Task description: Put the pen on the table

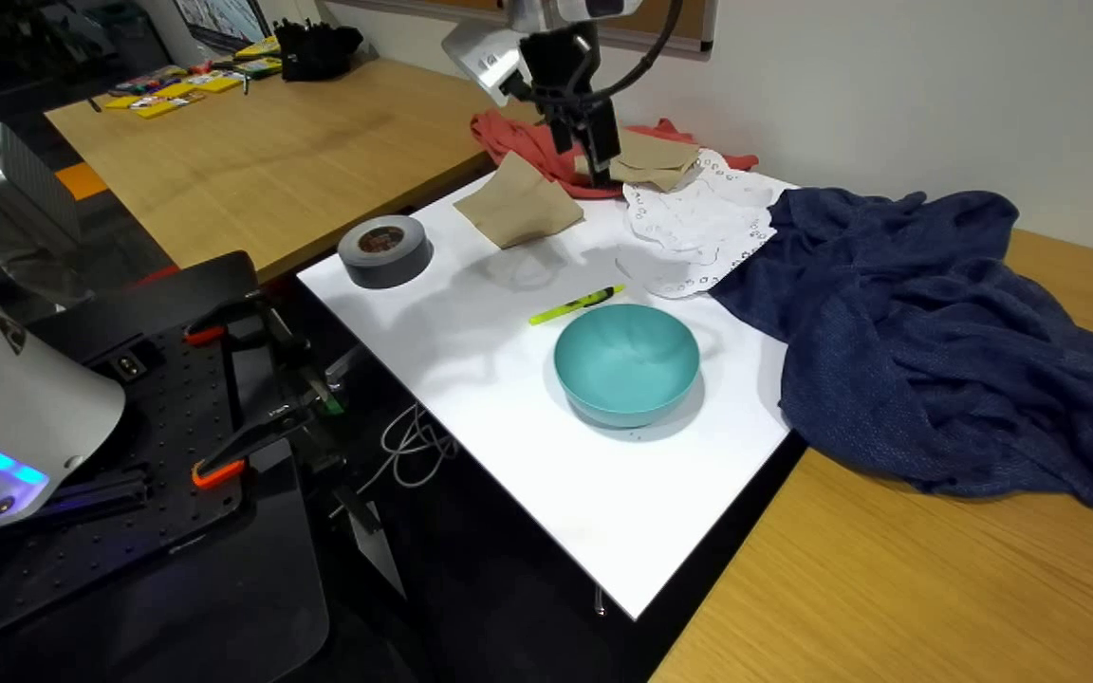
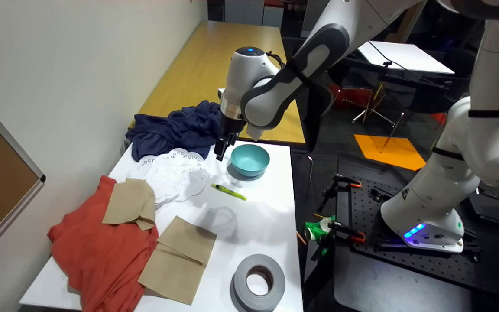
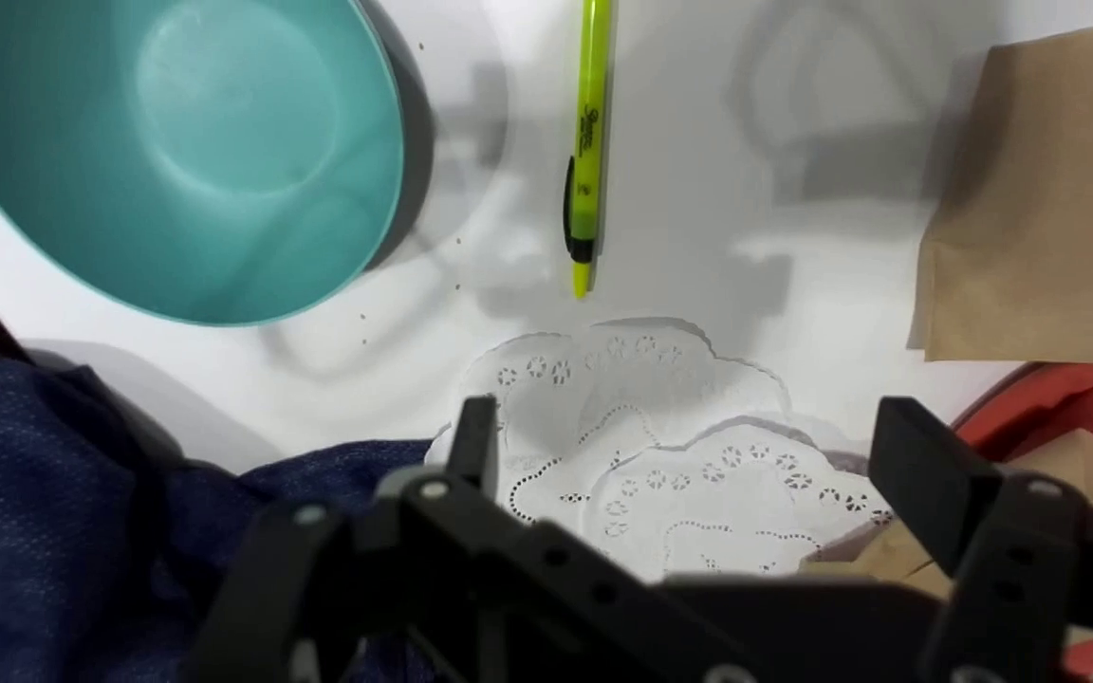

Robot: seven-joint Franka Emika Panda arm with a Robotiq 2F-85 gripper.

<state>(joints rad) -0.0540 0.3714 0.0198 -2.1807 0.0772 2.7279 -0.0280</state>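
A yellow-green pen lies on a white table, just beside a teal bowl but apart from it. Both exterior views show the whole pen; the wrist view cuts off its far end but gives the detail: a black clip along the left side, dark print on the barrel, and a yellow tip pointing near, toward white lacy doilies.

The gripper hangs above the white table. In the wrist view its two fingers are spread wide, with the doilies visible between them; in the exterior views that gap is hard to make out. An exterior view shows the white arm reaching in from the right, with the gripper at its end.

Navy cloth, red cloth and brown paper appear in all three views. Only the exterior views show the roll of grey tape, toward the other end of the white table from the bowl, and the robot's base with its row of blue lights. In an exterior view, yellow packages lie on a wooden table at the far left.
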